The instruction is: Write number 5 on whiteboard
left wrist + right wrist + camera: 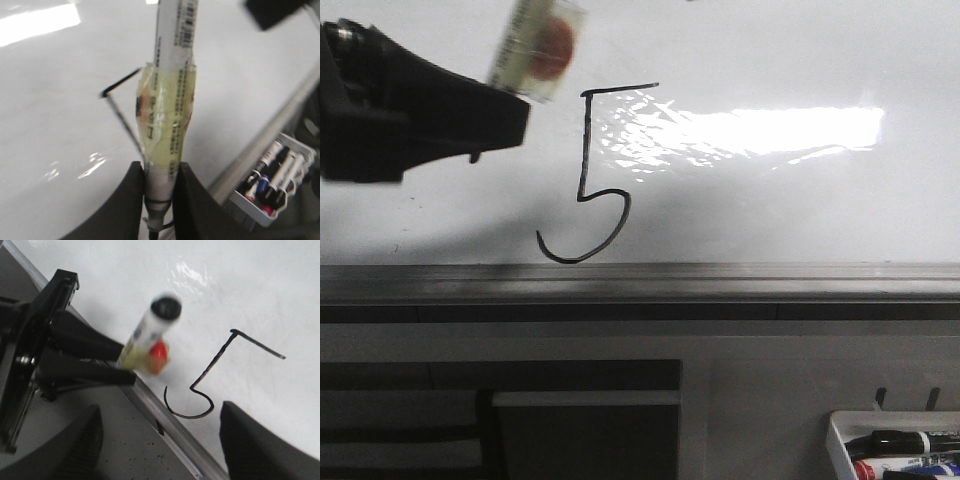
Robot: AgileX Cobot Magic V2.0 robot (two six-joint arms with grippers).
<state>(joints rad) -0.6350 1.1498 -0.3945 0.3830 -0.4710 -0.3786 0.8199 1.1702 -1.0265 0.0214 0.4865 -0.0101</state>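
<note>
Your number 5 (588, 175) already stands whole on the whiteboard (780, 60): top bar, straight stem, curved belly and a hooked tail that ends just above the grey rail (720, 283) along the board's lower edge; to my eye the writing is done, and what is left is only to draw the marker clear and park it.

The marker (167, 125) is a white tube wrapped in yellowish tape; your left claw (160, 187) is clenched on its lower end, both dark fingers pressed against the barrel. In the front view the left claw (505, 105) sits up and to the left of the digit, near the top bar; the marker there (535, 45) is blurred, and you cannot tell from these views whether the tip touches the board.

Your right claw (160, 440) hangs released, its two fingers spread wide with nothing between them, looking down on the digit's tail and the rail.

Off to the lower right, a small white tray (840, 445) holds spare markers (905, 440), well apart from the digit.
</note>
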